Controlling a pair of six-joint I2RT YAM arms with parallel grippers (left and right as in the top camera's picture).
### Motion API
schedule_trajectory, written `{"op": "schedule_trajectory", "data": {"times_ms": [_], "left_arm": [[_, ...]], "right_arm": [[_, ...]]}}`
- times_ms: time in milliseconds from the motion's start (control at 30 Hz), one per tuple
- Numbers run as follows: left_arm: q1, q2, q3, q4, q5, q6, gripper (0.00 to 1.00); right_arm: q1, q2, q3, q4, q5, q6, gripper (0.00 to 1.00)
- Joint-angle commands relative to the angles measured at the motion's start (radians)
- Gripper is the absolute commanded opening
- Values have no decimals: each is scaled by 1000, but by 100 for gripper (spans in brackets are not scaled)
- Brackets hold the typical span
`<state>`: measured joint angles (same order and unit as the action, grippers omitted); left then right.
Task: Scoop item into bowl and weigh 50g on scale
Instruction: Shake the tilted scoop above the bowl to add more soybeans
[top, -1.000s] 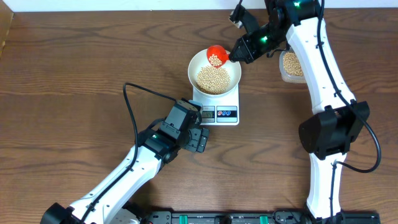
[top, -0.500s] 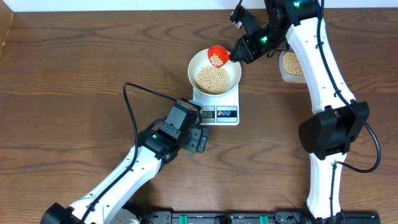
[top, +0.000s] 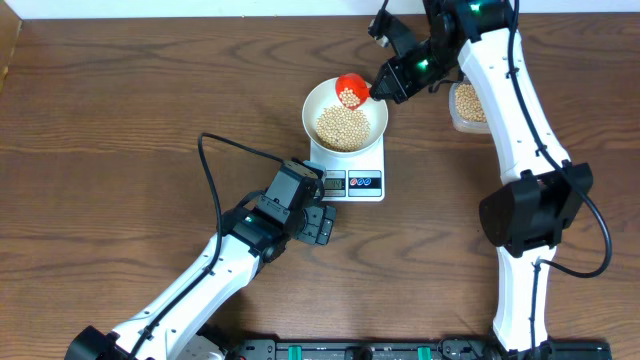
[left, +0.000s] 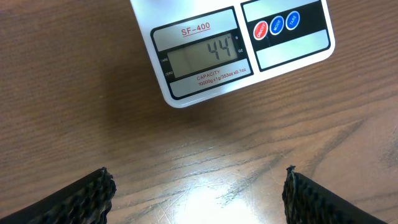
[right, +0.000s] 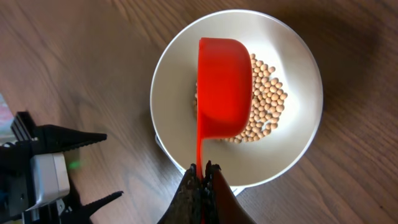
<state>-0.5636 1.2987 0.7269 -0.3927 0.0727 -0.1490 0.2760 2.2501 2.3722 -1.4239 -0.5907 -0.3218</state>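
The white bowl stands on the white scale and holds a heap of pale-tan beans. My right gripper is shut on the handle of a red scoop, which is tilted over the bowl's far rim with beans in its mouth. The right wrist view shows the scoop's underside above the beans and the bowl, with the right gripper clamped on the thin handle. My left gripper is open over bare wood, just in front of the scale, whose display reads 44.
A clear plastic tub with more beans sits to the right of the bowl, partly under the right arm. The left arm's cable loops over the table left of the scale. The left gripper's black fingers show beside the scale.
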Motion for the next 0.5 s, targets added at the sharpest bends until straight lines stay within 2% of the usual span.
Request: {"op": "schedule_trajectory", "data": {"times_ms": [0, 467], "left_arm": [[4, -12, -2, -3, -5, 10, 89], [4, -12, -2, -3, -5, 10, 89]], "right_arm": [[17, -36, 21, -2, 17, -16, 1], [58, -36, 21, 3, 138, -16, 1]]}}
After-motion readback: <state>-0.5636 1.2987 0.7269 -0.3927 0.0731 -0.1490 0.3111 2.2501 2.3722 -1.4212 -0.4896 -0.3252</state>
